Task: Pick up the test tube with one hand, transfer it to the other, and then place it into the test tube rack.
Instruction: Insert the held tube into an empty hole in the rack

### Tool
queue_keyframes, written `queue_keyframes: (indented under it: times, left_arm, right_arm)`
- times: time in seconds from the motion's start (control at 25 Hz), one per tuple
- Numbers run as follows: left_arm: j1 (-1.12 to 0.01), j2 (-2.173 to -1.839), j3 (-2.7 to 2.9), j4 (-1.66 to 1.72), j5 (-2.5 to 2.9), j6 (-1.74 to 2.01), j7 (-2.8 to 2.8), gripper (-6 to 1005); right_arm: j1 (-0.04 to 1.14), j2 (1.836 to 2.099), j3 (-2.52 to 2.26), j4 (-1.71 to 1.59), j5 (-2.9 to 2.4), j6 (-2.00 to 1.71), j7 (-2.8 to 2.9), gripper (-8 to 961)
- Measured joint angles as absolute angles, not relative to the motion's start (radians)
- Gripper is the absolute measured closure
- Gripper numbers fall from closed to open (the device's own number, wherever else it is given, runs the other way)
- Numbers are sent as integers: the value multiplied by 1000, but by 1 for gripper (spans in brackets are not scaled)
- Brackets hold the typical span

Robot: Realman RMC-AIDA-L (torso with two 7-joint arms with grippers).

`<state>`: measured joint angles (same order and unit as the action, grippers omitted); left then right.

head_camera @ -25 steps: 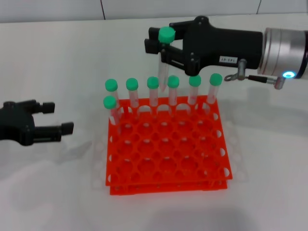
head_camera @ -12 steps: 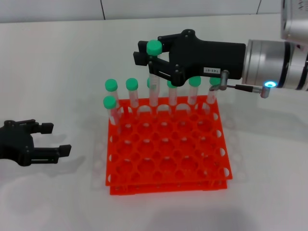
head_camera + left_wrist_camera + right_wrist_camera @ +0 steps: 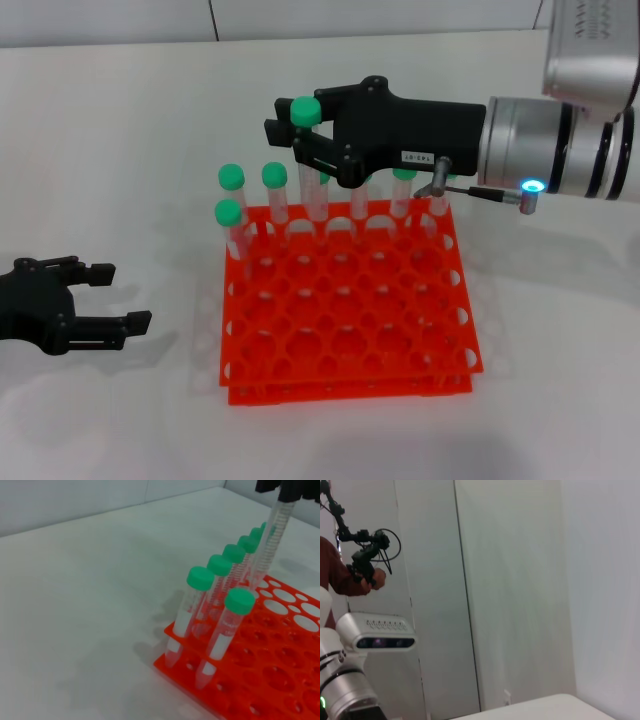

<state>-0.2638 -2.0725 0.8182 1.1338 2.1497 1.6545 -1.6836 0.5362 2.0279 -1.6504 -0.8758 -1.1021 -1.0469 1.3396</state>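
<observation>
The right tool [image 3: 300, 135], the black one wearing a small white label, is hanging over the back rows of the test tube rack [image 3: 350, 310], and it is gripping the test tube [image 3: 311, 160] just below its green cap, its fingers clamped on the tube. The tube is hanging nearly upright, cap uppermost, its lower part reaching down among the tubes already standing along the rack's far edge. From the left wrist camera, that same tube [image 3: 272, 540] is showing as a clear, graduated stem dropping from the black fingers toward the orange-red rack [image 3: 280, 680], with its tip close to the top plate near the back row; whether it is already inside a hole I cannot tell.

Several other green-capped tubes [image 3: 275, 200] are sitting in the back row, and one more [image 3: 232, 232] is leaning in the second row at the rack's left corner. The rack is resting flat on the white desk [image 3: 120, 150].

The left tool [image 3: 115, 298], plain black with no label, is hovering low over the desk, well apart from the rack on its left side, its two fingers standing apart and holding nothing.

The right wrist camera is looking away from the work, toward pale wall panels [image 3: 520, 580] and a grey camera housing [image 3: 377, 635].
</observation>
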Motion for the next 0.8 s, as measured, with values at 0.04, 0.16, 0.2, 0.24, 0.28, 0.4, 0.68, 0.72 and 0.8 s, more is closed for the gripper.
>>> queue_keyframes:
  times: [0.04,0.16,0.2,0.24,0.28,0.4,0.68,0.72,0.8]
  left_arm:
    - [-264,-2073,818,1134,2150,1654,-1682,124]
    - [-264,-2073,821,1134,2151,1654,-1680,124]
    - [-264,-2073,821,1134,2152,1654,-1677,124]
    - [-264,-2072,821,1134,2152,1655,-1674,124]
    - [-264,-2072,821,1134,2154,1655,-1671,124]
    - [-264,-2072,822,1134,2159,1655,-1669,124]
    - [-264,-2072,823,1133,2160,1659,-1667,124]
    - [-264,-2072,824,1131,2161,1659,-1664,124]
    - [-263,-2072,824,1126,2162,1659,-1657,124]
  right_arm:
    - [537,2028,-1659,-874,-1098,-1038,1336,751]
    - [535,2028,-1690,-863,-1069,-1022,1322,750]
    - [535,2028,-1690,-863,-1069,-1022,1322,750]
    - [534,2028,-1699,-858,-1053,-1020,1313,751]
    - [532,2028,-1706,-853,-1040,-1019,1304,751]
    - [529,2028,-1719,-842,-1019,-1018,1290,751]
    - [526,2028,-1751,-829,-990,-1015,1281,750]
    - [526,2028,-1755,-829,-988,-1013,1279,750]
    - [526,2028,-1764,-827,-982,-1010,1278,750]
